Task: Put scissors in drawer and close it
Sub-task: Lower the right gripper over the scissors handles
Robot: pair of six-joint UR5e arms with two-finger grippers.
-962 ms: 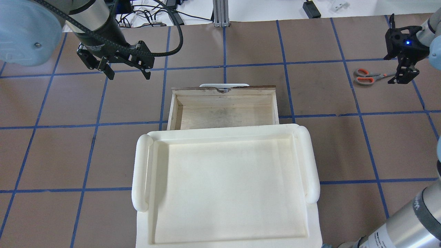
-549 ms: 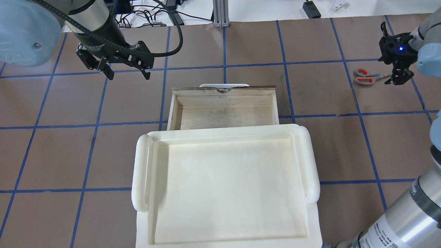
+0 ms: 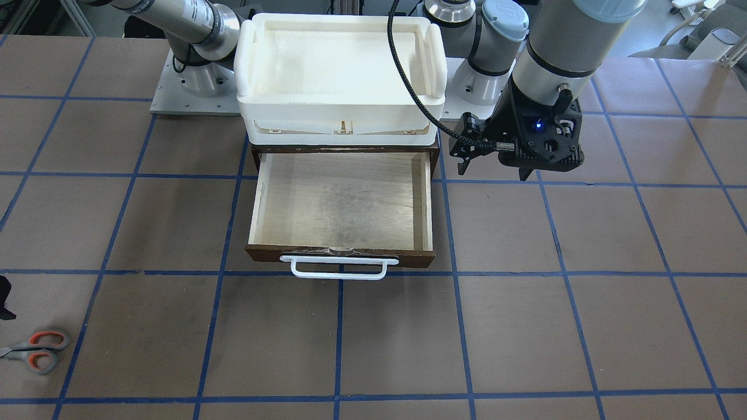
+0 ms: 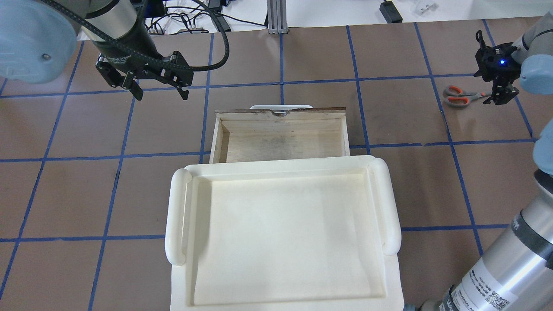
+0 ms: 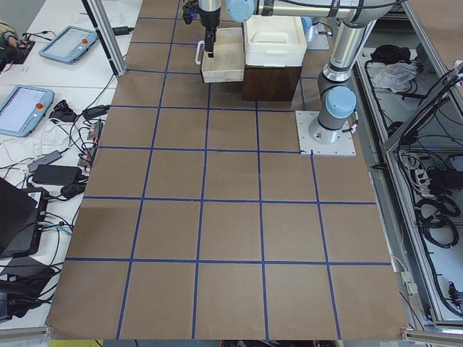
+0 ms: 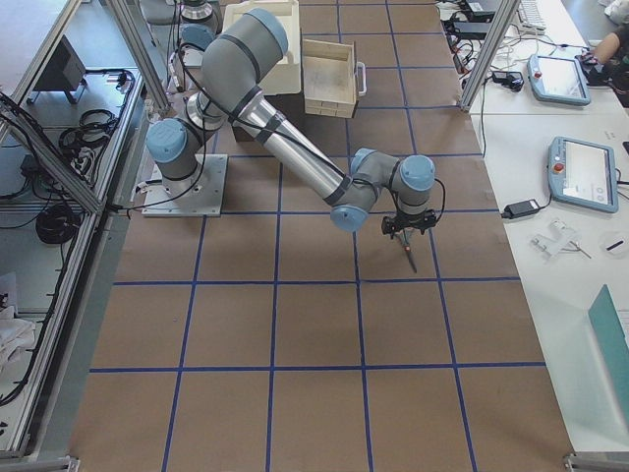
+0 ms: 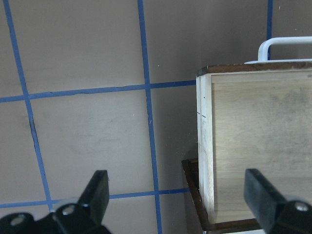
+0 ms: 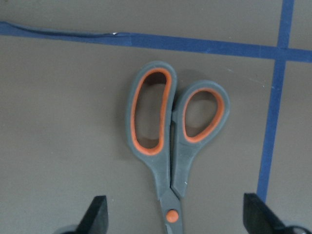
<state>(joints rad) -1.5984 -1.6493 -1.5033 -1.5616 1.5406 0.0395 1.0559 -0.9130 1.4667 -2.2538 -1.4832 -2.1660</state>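
Scissors (image 4: 460, 96) flat on the brown surface (image 4: 410, 181), at roughly 2 o'clock in the overhead view, well apart from the drawer (image 4: 281, 134). Blades closed, handle loops pointing toward the drawer side, blade end under the right claw (image 4: 501, 96).

Right claw hangs directly over the blade/pivot end. Wrist view: both fingertips (image 8: 97, 217) spread wide, one each side of the scissors (image 8: 170, 141), pivot dot centred between them at 6 o'clock in frame. Released, nothing gripped. The tips do not touch the surface.

Drawer is pulled out of the dark wooden cabinet (image 3: 344, 150), plywood floor bare, white bar handle (image 3: 338, 267) on the dark front, facing away from the robot. White plastic tray (image 4: 281, 233) sits on top of the cabinet.

Left claw (image 4: 160, 93) hovers at about 10 o'clock in the overhead view, beside the drawer's left front corner, clear of it. Wrist view: fingers (image 7: 95, 192) wide apart, drawer corner (image 7: 253, 146) between them and below. Released, empty.

Front view: scissors (image 3: 35, 352) at 8 o'clock near the frame edge, only a sliver of the right claw in frame above them.
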